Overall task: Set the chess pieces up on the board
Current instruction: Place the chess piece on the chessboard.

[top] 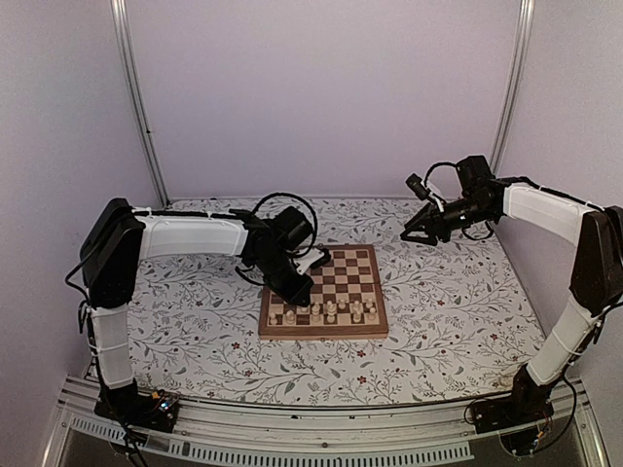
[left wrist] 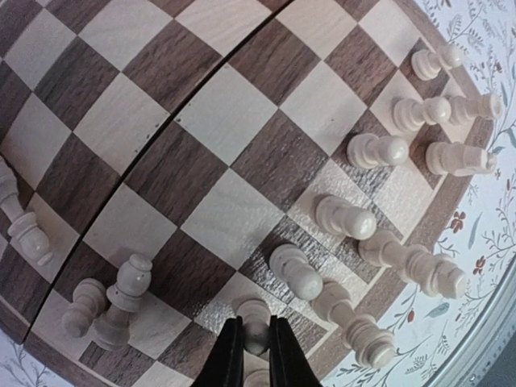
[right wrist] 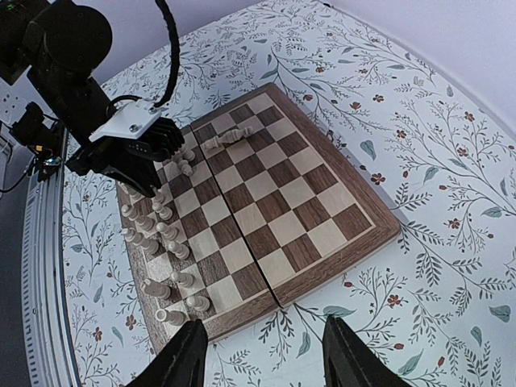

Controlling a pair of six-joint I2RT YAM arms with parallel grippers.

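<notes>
square wooden chessboard (top: 355, 265), dark brown and cream checks, mid-brown border, lies flat mid-table on the white floral-patterned table cover (top: 438, 311), between the 2 arms. grain shows clearly on the dark squares. a fold seam runs across the middle.

pale beige wooden chess pieces (top: 331, 311) are tiny, turned, matte: round heads, ringed collars, flared bases, each narrower than 1 square. most stand upright in 2 rows along the board edge nearest the arm bases, with smaller ones in the inner row and taller ones behind on the edge row. 1 long piece (right wrist: 226, 139) lies on its side a few rows further in, near the board's left border. 2 more (left wrist: 105, 310) stand pressed together near it, 1 of them tilted.

left gripper (left wrist: 255, 355): slim black fingers, clamped on a small round-headed beige pawn (left wrist: 253, 310) in the inner row. it sits low over the near-left part of the board. the pawn's head is between the fingertips and its base shows past them.

right gripper (right wrist: 266, 359): black fingers spread apart with nothing between them. it is raised in the air to the right of the board, well apart from it and from every piece. its wrist view looks down across the whole board.
</notes>
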